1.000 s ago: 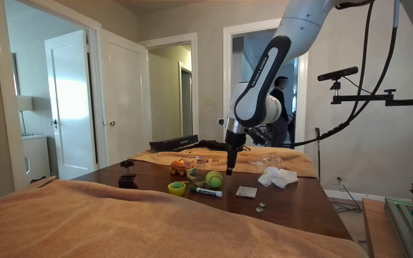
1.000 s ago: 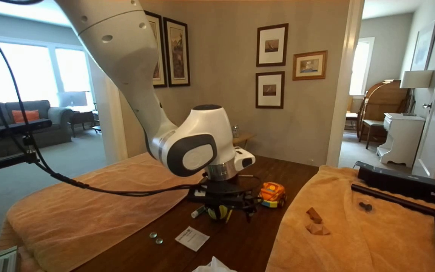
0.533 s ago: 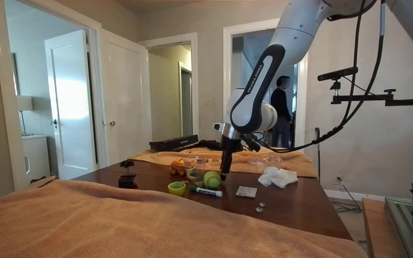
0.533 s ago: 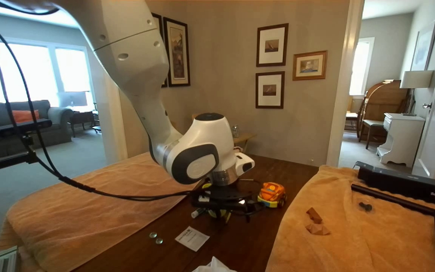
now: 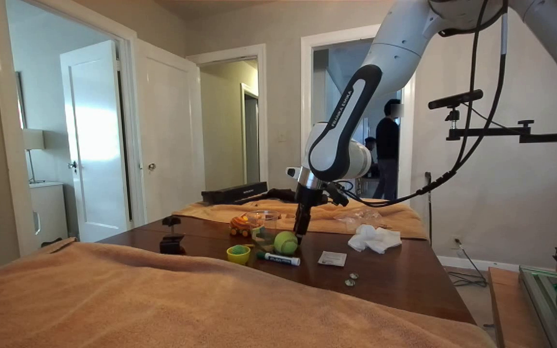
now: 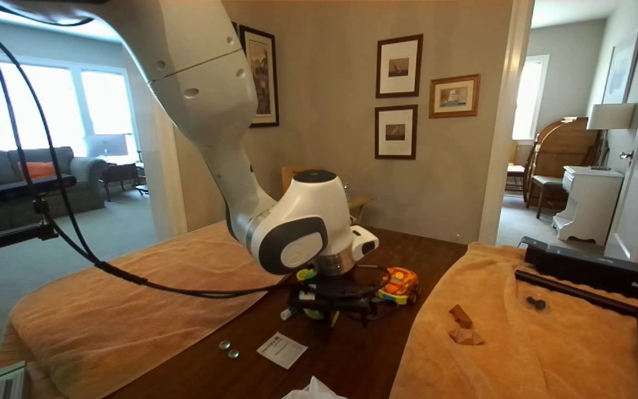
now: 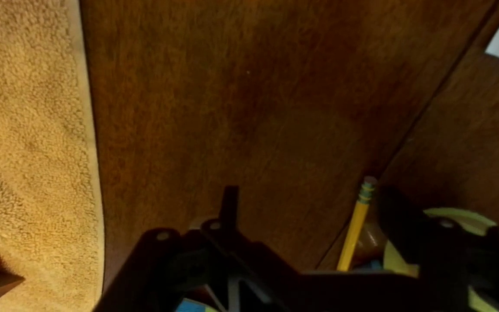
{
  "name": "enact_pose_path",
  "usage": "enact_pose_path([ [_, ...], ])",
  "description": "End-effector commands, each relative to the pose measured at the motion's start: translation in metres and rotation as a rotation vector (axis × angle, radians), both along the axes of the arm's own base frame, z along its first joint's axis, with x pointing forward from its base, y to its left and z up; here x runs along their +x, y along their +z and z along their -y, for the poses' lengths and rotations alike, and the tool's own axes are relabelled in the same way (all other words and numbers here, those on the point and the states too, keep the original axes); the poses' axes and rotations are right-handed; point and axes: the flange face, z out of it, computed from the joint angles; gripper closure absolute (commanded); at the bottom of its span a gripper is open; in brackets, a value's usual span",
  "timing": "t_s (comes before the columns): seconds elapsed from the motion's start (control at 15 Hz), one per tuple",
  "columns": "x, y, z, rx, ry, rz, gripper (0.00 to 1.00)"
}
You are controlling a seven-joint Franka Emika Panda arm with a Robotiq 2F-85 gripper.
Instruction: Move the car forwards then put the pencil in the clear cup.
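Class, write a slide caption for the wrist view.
Open gripper above a dark wooden table, a yellow pencil visible between its fingers.

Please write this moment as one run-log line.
gripper: open; yellow pencil: between jaws, not gripped; tennis ball: beside gripper, contact unclear; toy car: upright; clear cup: awaiting pencil

Across the exterior views, daylight bleaches the windows [image 6: 61,102] to flat white and lays a pale glare on a door [image 5: 94,140]. The wrist view is dimmer: the table [image 7: 271,108] lies in deep brown gloom, and the gripper [image 7: 309,193] shows as a blurred, near-black silhouette.
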Motion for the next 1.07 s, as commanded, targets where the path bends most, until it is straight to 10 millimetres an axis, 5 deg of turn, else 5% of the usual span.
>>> enact_pose_path([
  [0.0,0.007,-0.003,0.003,0.015,0.028,0.025,0.48],
  [0.2,0.008,-0.005,0.002,0.025,0.032,0.024,0.69],
  [0.73,0.006,0.003,-0.005,0.018,0.056,0.03,0.5],
  [1.0,0.005,0.006,-0.003,0.018,0.049,0.03,0.57],
])
